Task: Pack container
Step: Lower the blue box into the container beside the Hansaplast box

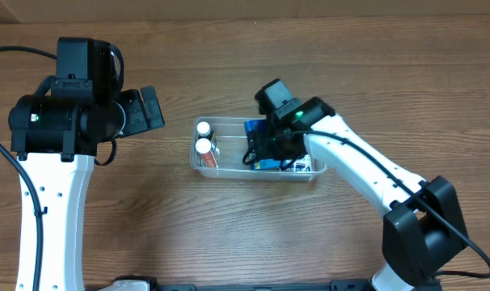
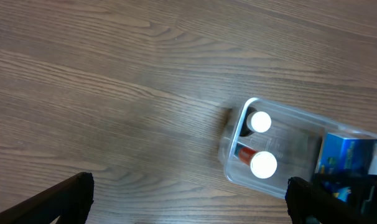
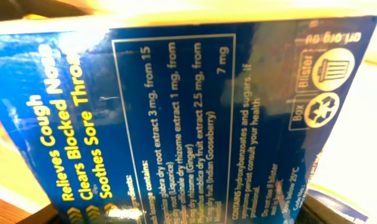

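Container [image 1: 230, 149]: clear tub, sitting mid-table, carrying two white-capped bottles [image 1: 203, 147] at its 9 o'clock end and a blue box [image 1: 255, 129] toward 3. Likely light, thin-walled, flexing, slippery, so gripping the rim is looking safest. Left gripper [image 2: 188, 190]: gaping wide, empty, at 10 o'clock. Right gripper [image 1: 271, 149]: reaching inside; fingers spread fairly wide.

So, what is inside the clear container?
Two white-capped bottles at the left end of the container and a blue box beside them. The right gripper hides most of the rest.
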Available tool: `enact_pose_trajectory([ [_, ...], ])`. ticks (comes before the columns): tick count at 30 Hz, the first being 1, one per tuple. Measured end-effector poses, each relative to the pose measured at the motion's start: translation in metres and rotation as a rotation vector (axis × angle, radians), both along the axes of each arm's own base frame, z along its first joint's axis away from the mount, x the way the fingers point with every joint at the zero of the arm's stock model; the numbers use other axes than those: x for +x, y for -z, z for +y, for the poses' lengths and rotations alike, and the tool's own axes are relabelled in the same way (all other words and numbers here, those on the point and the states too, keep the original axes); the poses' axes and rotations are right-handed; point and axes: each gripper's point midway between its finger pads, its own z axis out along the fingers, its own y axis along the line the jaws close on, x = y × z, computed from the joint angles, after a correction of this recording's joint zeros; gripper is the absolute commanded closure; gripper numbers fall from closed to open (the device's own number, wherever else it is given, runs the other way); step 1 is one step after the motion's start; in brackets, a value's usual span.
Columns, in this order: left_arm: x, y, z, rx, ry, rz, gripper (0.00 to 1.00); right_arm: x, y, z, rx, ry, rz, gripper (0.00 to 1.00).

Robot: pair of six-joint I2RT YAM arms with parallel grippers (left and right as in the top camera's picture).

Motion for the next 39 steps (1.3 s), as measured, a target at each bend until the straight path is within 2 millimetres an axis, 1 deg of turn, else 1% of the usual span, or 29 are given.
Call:
enact_pose_trajectory([
  [1, 0.0, 0.0, 0.0, 0.0, 0.0, 0.0, 0.0, -0.001, 0.0, 0.004, 0.006, 0.015, -0.001, 0.23],
  [4, 0.0, 0.0, 0.0, 0.0, 0.0, 0.0, 0.0, 0.0, -0.001, 0.006, 0.013, 0.072, 0.007, 0.23],
  [7, 0.0, 0.0, 0.0, 0.0, 0.0, 0.0, 0.0, 0.008, -0.003, 0.01, 0.038, 0.126, -0.011, 0.23],
  [12, 0.0, 0.0, 0.0, 0.0, 0.0, 0.0, 0.0, 0.01, -0.001, 0.009, 0.035, 0.17, -0.005, 0.23],
  [16, 0.0, 0.0, 0.0, 0.0, 0.0, 0.0, 0.0, 0.009, 0.008, 0.007, 0.014, 0.174, 0.011, 0.22],
  [19, 0.0, 0.0, 0.0, 0.0, 0.0, 0.0, 0.0, 0.007, 0.012, 0.005, 0.0, 0.178, 0.027, 0.2],
  [23, 0.0, 0.0, 0.0, 0.0, 0.0, 0.0, 0.0, 0.004, 0.017, 0.003, -0.014, 0.179, 0.044, 0.22],
  [27, 0.0, 0.0, 0.0, 0.0, 0.0, 0.0, 0.0, 0.0, 0.018, 0.0, -0.03, 0.178, 0.061, 0.22],
  [29, 0.0, 0.0, 0.0, 0.0, 0.0, 0.0, 0.0, -0.001, 0.018, 0.0, -0.032, 0.179, 0.064, 0.18],
  [30, 0.0, 0.0, 0.0, 0.0, 0.0, 0.0, 0.0, -0.001, 0.019, -0.001, -0.033, 0.178, 0.064, 0.13],
  [31, 0.0, 0.0, 0.0, 0.0, 0.0, 0.0, 0.0, -0.001, 0.019, -0.001, -0.033, 0.176, 0.063, 0.04],
  [32, 0.0, 0.0, 0.0, 0.0, 0.0, 0.0, 0.0, -0.001, 0.019, -0.001, -0.034, 0.174, 0.064, 0.0],
  [39, 0.0, 0.0, 0.0, 0.0, 0.0, 0.0, 0.0, -0.001, 0.019, -0.002, -0.04, 0.176, 0.061, 0.0],
])
